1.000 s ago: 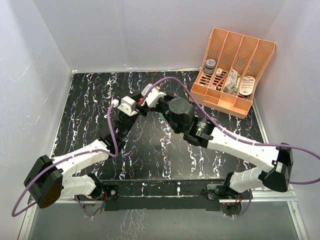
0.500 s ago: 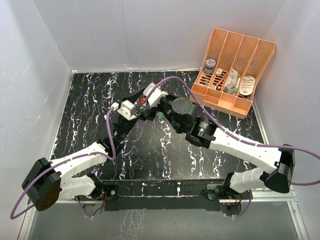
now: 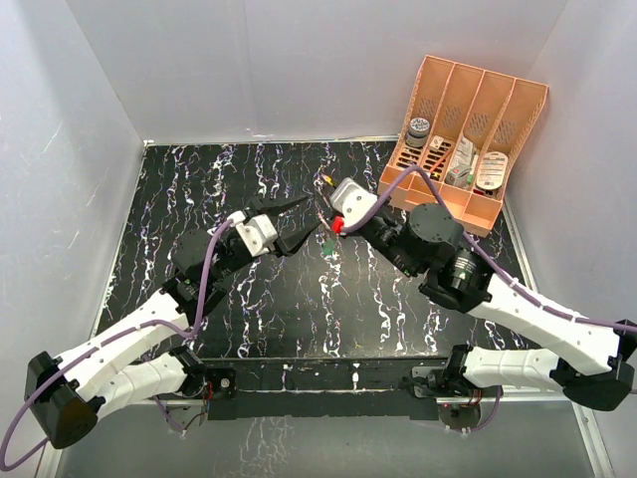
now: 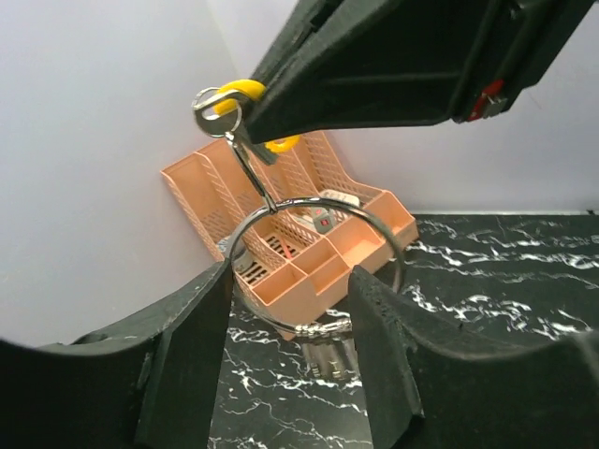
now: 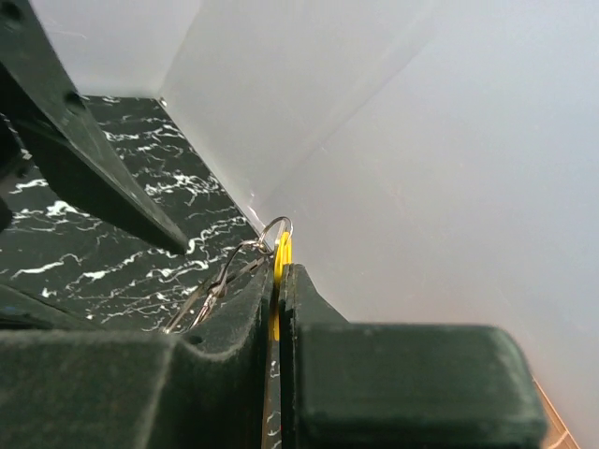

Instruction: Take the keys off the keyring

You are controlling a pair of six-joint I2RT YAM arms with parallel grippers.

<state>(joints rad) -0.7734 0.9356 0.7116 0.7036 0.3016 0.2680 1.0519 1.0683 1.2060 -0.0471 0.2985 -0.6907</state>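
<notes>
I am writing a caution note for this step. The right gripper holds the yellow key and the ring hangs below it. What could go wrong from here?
First, the right gripper pinches only part of the yellow key head, so a pull may slip it free and drop the keyring. Second, the left gripper is open and grips nothing; the hanging ring could swing, and the closing fingers may miss.
</notes>
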